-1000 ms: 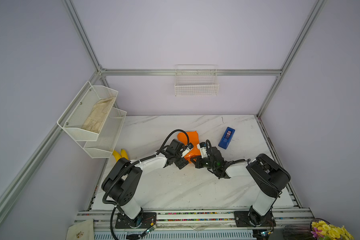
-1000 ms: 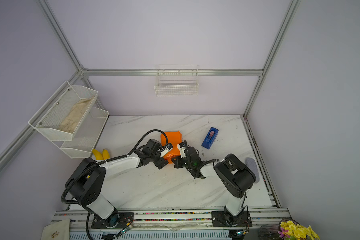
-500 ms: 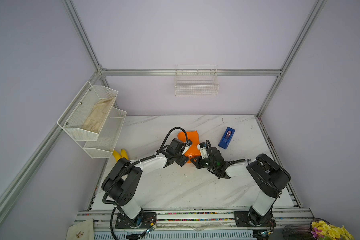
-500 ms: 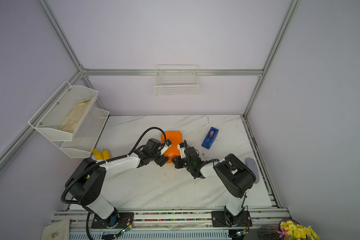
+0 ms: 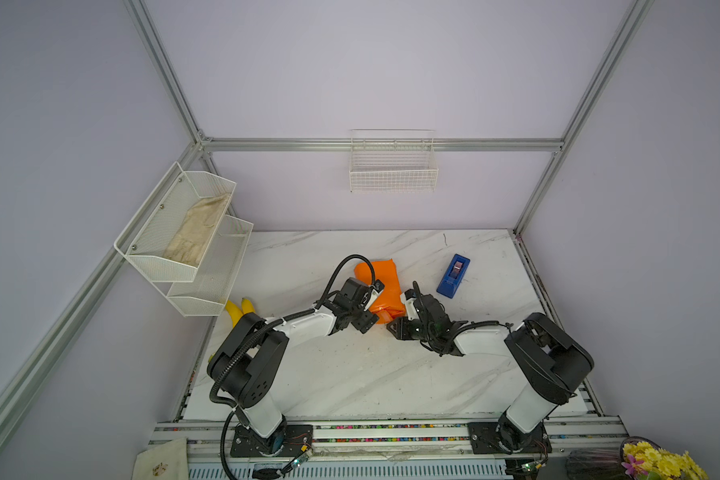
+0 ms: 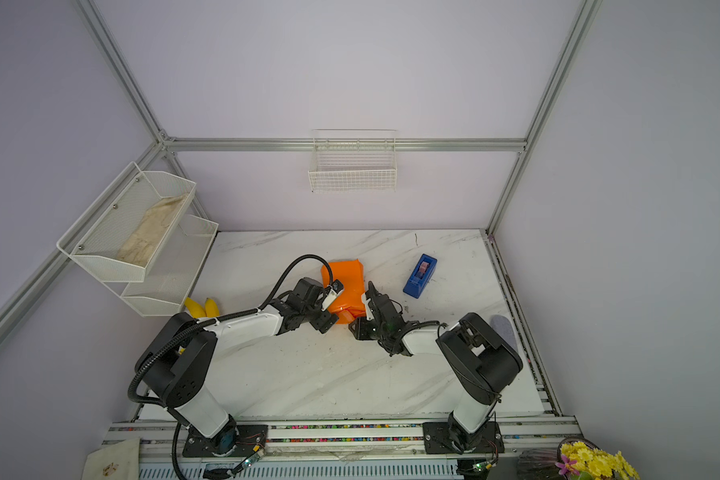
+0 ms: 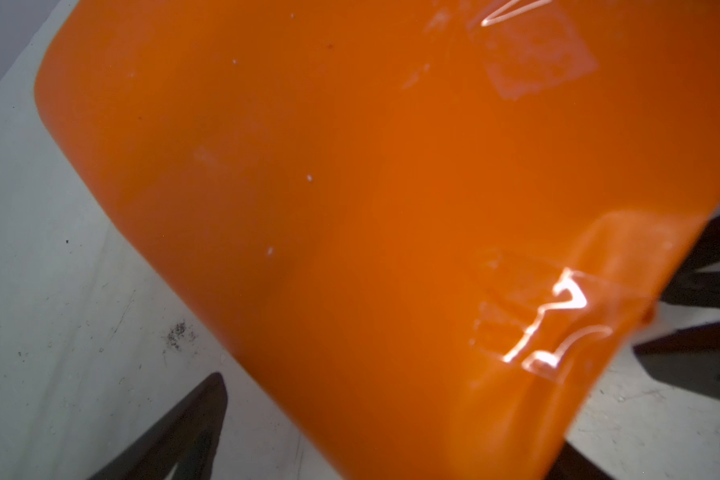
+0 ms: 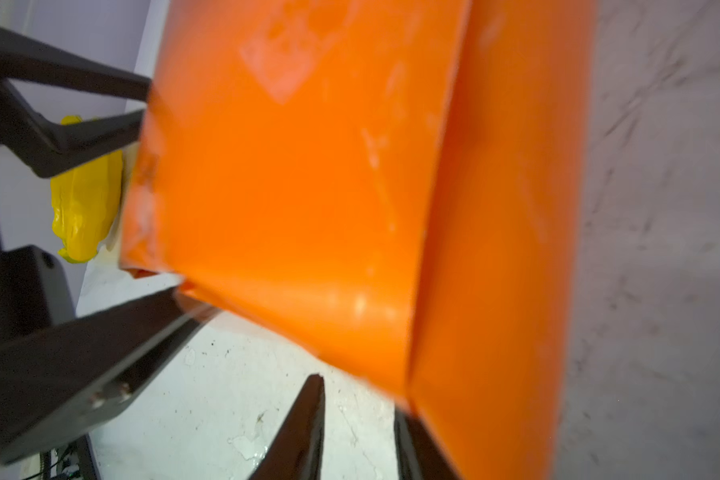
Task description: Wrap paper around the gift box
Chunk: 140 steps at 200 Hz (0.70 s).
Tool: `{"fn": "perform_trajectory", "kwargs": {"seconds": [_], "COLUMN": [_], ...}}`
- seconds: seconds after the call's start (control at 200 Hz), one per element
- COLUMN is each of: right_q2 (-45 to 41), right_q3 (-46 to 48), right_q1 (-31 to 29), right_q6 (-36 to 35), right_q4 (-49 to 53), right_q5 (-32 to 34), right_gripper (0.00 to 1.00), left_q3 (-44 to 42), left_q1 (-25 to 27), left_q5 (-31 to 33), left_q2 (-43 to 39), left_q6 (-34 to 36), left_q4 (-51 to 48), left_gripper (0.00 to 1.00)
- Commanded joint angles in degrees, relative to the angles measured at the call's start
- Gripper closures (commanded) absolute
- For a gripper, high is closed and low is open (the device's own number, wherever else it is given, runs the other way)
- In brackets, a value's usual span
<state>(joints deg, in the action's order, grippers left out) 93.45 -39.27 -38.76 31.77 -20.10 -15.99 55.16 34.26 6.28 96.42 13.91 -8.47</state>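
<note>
Behind both claws, toward the arm bases, the white marble-patterned table [image 5: 350,374] lies bare, so there is open room to draw back. The left gripper [image 5: 368,309] stands wide, its jaws straddling the parcel's near corner without pinching it. In its wrist view one finger [image 7: 184,432] sits apart from the sheet. The right gripper [image 5: 400,313] shows a narrow gap with table showing through. The fold's lower edge lies just beside one finger [image 8: 304,419], apparently unclamped.

Between and just beyond the two claws lies the plain orange sheet of thin paper [image 5: 381,282], folded into a block. The dark gift box is hidden, presumably inside. The step looks like closing the near end flap: press it flat up to the seam [image 8: 437,208] and hold it for taping, with fingertips kept off the loose edge.

Beyond the right claw, well apart, stands the bright blue narrow tape dispenser [image 5: 453,276]. Outward of the left claw lie yellow bananas [image 5: 238,309].
</note>
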Motion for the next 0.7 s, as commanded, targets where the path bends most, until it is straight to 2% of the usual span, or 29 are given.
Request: {"fn": "perform_trajectory", "kwargs": {"seconds": [0.0,0.12,0.19,0.34,0.59,0.695], "right_q2": [-5.1,-7.1,-5.4,-1.8,2.6,5.3], "right_q3": [0.9,3.7,2.5,-0.5,-5.2,-6.8], "right_q1": [0.3,0.3,0.3,0.2,0.2,0.2], "right_q6": [2.1,4.6,5.1,4.8,2.8,2.2], "right_q4": [2.1,-10.2,-13.0,-14.6,-9.0,-7.6], "right_q5": [3.2,-3.4,-6.7,-8.4,-1.2,-0.3], "right_gripper": [0.71,0.91,1.00,1.00,1.00,1.00], "left_q3": [1.3,1.7,2.0,2.5,3.2,3.3], "left_q1": [0.1,0.1,0.1,0.1,0.1,0.0], "left_q5": [0.9,1.3,1.2,1.4,1.6,1.6], "left_q2": [-0.1,0.3,0.6,1.0,1.6,1.7], "left_q6": [-2.1,-2.3,-2.3,-2.4,-2.6,-2.6], "left_q4": [1.2,1.1,0.7,0.2,-0.9,-1.1], "left_gripper": [0.08,0.08,0.09,0.09,0.10,0.10]}}
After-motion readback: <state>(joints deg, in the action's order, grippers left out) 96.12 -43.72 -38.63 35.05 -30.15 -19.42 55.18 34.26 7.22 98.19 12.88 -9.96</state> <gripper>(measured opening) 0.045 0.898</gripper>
